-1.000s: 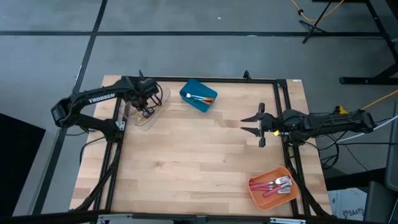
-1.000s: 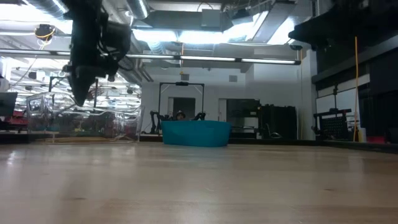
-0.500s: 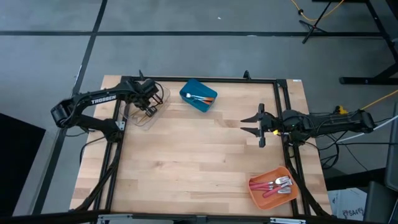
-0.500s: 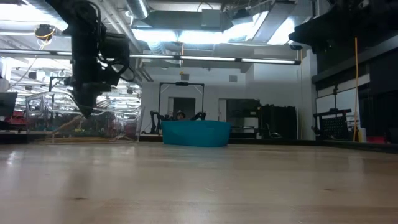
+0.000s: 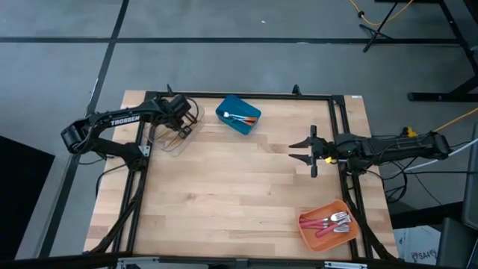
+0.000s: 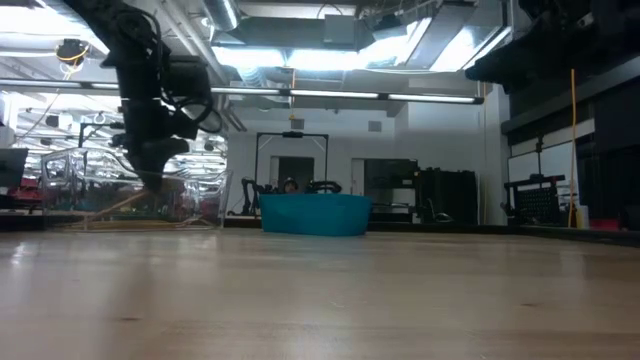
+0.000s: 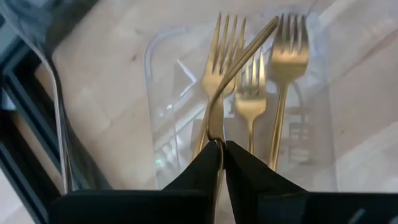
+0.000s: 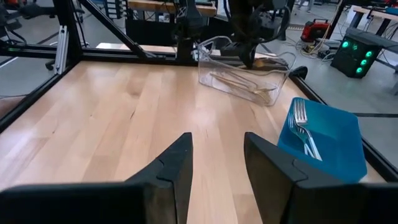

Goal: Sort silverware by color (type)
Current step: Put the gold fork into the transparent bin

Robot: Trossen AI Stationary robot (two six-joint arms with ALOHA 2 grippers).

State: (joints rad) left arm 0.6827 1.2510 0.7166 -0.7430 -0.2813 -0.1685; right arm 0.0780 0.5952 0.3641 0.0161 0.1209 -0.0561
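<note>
Four gold forks: all inside the clear plastic bin (image 7: 155, 124); one slim all-gold fork (image 7: 239, 62) is pinched by its handle, three more gold forks (image 7: 287, 56) lie flat beneath it.
Left gripper (image 7: 221, 155): fingers closed tight on that fork's handle, inside the bin at the table's 11 o'clock.
Blue rectangular bin (image 5: 238, 114): near 12 o'clock, holding orange-handled silver-headed forks (image 5: 240, 117).
Right gripper (image 5: 308, 150): at 3 o'clock, fingers parted, holding nothing.
Orange bin (image 5: 326, 225): at 5 o'clock, holding red-handled silver-headed forks (image 5: 332, 221).

Dark arms (image 5: 112, 123), white "TROSSEN" lettering
</note>
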